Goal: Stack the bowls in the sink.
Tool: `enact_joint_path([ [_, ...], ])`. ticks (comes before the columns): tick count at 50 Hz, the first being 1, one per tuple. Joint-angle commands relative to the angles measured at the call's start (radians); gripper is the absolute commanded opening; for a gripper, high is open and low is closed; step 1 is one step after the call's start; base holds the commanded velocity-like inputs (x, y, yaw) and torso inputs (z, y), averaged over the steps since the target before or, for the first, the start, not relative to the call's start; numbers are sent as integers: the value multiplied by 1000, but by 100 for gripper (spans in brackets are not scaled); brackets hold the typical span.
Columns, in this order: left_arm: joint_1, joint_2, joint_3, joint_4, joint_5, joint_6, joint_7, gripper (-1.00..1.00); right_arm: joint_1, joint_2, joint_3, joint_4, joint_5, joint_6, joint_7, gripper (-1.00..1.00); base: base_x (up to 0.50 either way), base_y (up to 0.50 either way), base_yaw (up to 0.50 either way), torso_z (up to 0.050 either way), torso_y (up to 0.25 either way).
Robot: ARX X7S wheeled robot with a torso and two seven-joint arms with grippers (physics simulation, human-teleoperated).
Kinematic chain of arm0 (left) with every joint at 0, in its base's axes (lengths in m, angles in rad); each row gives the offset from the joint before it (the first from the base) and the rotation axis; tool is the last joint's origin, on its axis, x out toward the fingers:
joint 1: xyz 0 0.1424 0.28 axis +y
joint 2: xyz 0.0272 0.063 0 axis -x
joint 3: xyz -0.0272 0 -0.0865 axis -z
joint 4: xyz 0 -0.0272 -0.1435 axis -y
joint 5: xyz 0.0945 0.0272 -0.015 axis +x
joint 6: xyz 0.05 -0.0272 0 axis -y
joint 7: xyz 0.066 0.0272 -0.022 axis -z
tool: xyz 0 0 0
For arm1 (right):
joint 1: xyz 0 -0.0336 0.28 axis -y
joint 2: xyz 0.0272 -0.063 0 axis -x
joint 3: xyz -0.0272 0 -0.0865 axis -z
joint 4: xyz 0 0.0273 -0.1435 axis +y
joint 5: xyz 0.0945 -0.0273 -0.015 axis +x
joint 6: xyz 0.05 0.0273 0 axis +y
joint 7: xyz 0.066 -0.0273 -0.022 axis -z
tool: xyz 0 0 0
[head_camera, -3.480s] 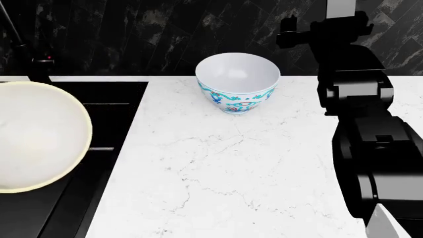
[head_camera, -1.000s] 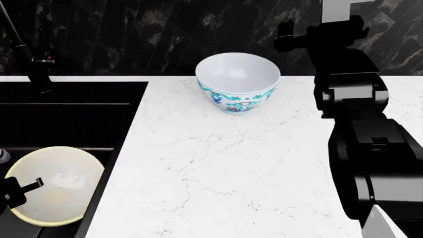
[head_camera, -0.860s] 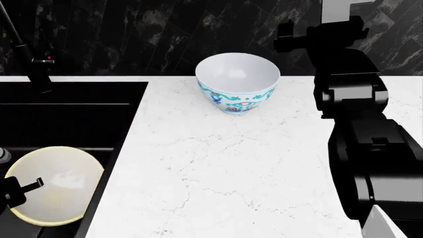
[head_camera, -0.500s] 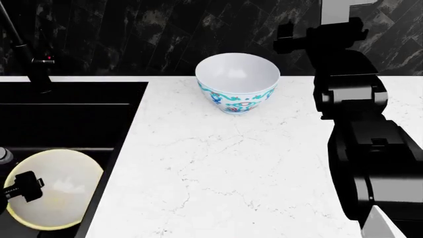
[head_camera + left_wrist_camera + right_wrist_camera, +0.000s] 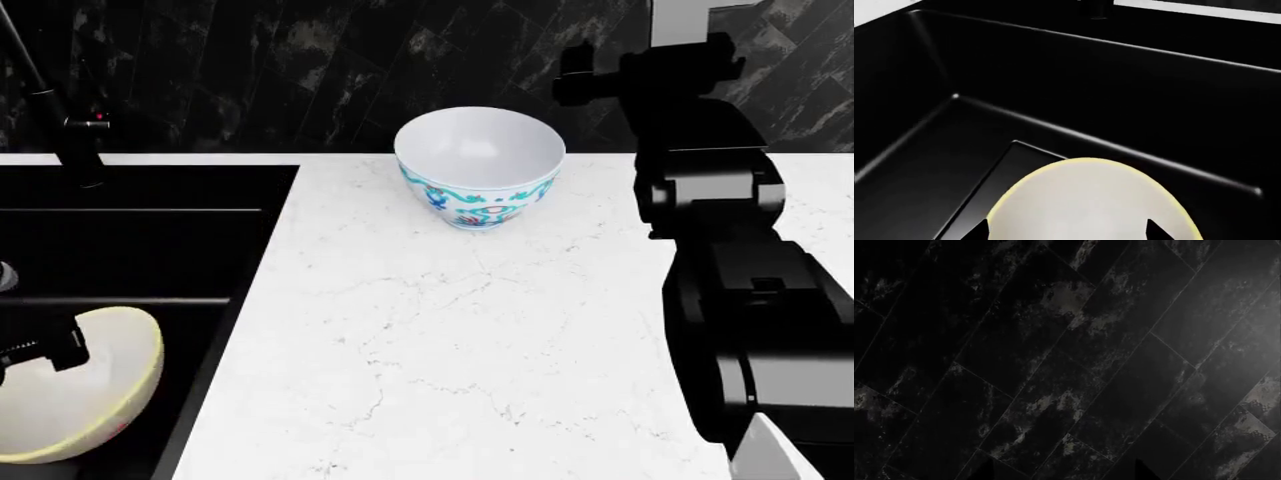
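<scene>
Nearest in the head view, the cream-yellow bowl (image 5: 67, 400) lies tilted in the black sink (image 5: 147, 250) at the lower left, its rim tipped toward the counter edge and its left part cut off by the picture's border. A small red mark shows faintly on its outside. The left gripper (image 5: 40, 350) is a dark shape at the bowl's upper rim; whether it touches the rim cannot be told. In the left wrist view its 2 fingertips (image 5: 977, 231) stand spread wide on either side of the bowl (image 5: 1091, 202), pinching nothing. Bare basin floor and walls (image 5: 1074, 90) lie open all around the bowl.

The white marble-look countertop (image 5: 454, 350) is bare from the sink's edge across to the right arm (image 5: 727, 290), which fills the right side and hides the counter behind it.

Farther back, the white bowl with teal floral pattern (image 5: 481, 165) stands upright on the counter near the black tiled wall (image 5: 1067, 350), well apart from the sink. The black faucet (image 5: 60, 120) rises at the sink's far left. The right gripper's tips (image 5: 1061, 471) barely show against the wall, spread and holding nothing.
</scene>
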Motion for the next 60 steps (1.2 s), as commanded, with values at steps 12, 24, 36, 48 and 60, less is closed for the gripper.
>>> enact_joint_path([
  [12,-80,-41,29,214,-60,-78,-18,100,-8,3,9,0,4,-5,-1,100,0,0,0,0,0],
  [24,-200,-26,78,321,-105,-136,-21,100,-1,7,11,-6,6,1,-3,100,0,0,0,0,0],
  [36,-340,-1,121,396,-166,-207,-38,100,3,8,12,-8,7,4,-2,100,0,0,0,0,0],
  [48,-559,68,208,390,-202,-301,-39,100,-2,12,15,-18,10,6,-3,100,0,0,0,0,0],
  [60,-810,194,299,305,-247,-417,-55,100,-34,28,18,-129,21,75,-1,100,0,0,0,0,0],
])
